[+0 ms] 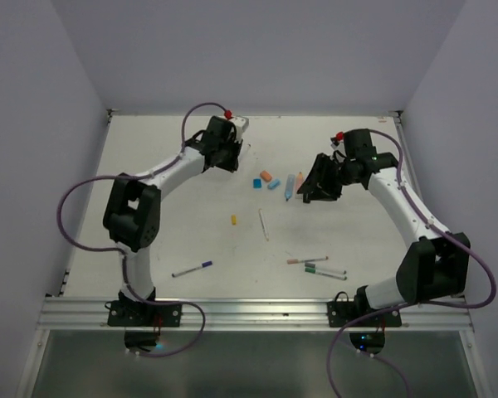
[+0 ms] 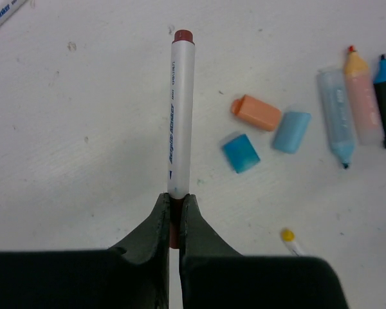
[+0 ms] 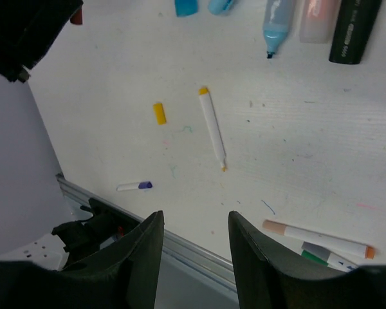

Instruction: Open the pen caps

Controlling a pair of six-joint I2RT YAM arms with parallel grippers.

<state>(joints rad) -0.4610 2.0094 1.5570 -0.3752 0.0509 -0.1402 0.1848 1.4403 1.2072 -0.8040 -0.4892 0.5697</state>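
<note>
Found near pens (image 1: 315, 265) by the rail (image 1: 249, 311), caps indistinct. Farther in, saw a loose yellow cap (image 3: 159, 112). Beyond, held the right gripper (image 3: 194, 219) partly open, empty. Spotted orange cap (image 2: 257, 111) and blue caps (image 2: 240, 152), loose. Farthest, pinched a white pen (image 2: 180, 116) in the left gripper (image 2: 174, 201), its red cap (image 2: 174, 228) mostly hidden by the jaws.

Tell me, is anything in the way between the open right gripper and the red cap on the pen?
Nothing tall. On the table roughly between the right gripper and the red cap of the left gripper's white pen lie an orange cap, two blue caps and three uncapped highlighters, all flat.
</note>
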